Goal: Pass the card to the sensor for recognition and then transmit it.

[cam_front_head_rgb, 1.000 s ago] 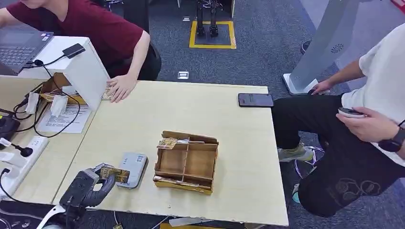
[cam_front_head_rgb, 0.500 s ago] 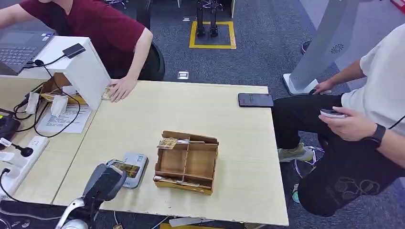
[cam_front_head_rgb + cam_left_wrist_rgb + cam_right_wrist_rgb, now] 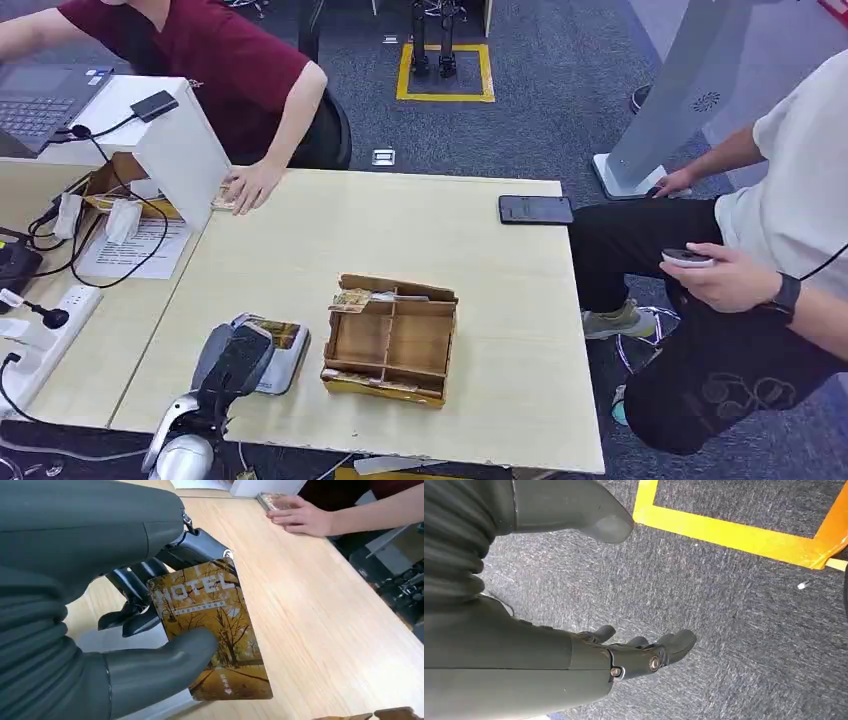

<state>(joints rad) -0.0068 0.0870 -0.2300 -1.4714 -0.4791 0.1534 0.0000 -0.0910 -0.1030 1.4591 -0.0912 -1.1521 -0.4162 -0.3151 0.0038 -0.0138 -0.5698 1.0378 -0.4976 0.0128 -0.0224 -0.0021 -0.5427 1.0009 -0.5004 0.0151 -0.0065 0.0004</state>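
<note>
- We see the left hand [image 3: 125,645] grasping the card [image 3: 212,630], a gold "HOTEL" card pinched between the thumb and the darker fingers [image 3: 132,612].
- In the head view we find that left hand [image 3: 235,365] over the sensor [image 3: 285,350], a grey pad near the table's [image 3: 480,260] front edge; we cannot tell whether card and pad touch.
- We see the right hand [image 3: 639,655] hanging over grey carpet [image 3: 734,605], fingers apart, grasping nothing.
- Just beside the sensor stands a wooden divided box [image 3: 392,340].
- At the far corner, a person's hand [image 3: 250,185] rests on the table.
</note>
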